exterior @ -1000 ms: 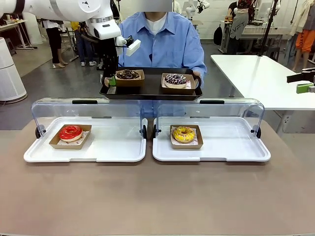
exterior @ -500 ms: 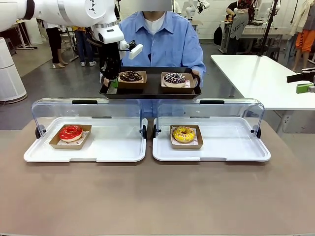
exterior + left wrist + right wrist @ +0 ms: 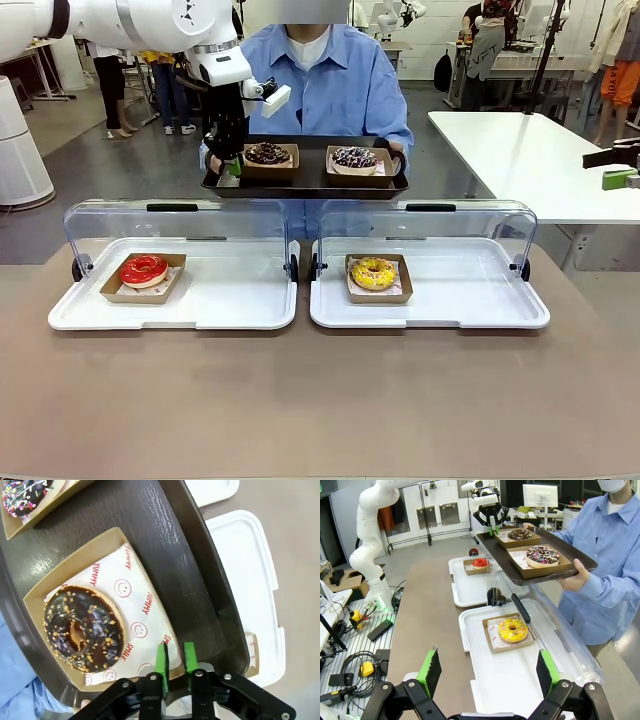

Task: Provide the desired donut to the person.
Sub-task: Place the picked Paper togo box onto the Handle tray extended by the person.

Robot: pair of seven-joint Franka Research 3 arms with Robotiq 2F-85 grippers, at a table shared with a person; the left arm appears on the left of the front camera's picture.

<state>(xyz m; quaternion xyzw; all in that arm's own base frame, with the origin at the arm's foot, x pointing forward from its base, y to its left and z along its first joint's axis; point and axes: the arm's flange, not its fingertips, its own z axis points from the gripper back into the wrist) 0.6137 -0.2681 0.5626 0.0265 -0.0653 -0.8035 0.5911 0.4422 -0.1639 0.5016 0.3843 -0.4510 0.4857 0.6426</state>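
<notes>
Since a second ago our left gripper (image 3: 228, 165) has risen slightly with the dark tray (image 3: 305, 186), which the person (image 3: 330, 85) holds. The left wrist view shows its pads parted narrowly, straddling the chocolate donut's carton (image 3: 107, 550) edge; whether they pinch it we cannot tell. Well away from that tray, our right gripper (image 3: 487, 670) gapes empty.

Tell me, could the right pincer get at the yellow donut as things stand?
Probably yes: the right pincer is open and hangs well to the side of the yellow donut, whose clear cover is swung back, with nothing between them.
</notes>
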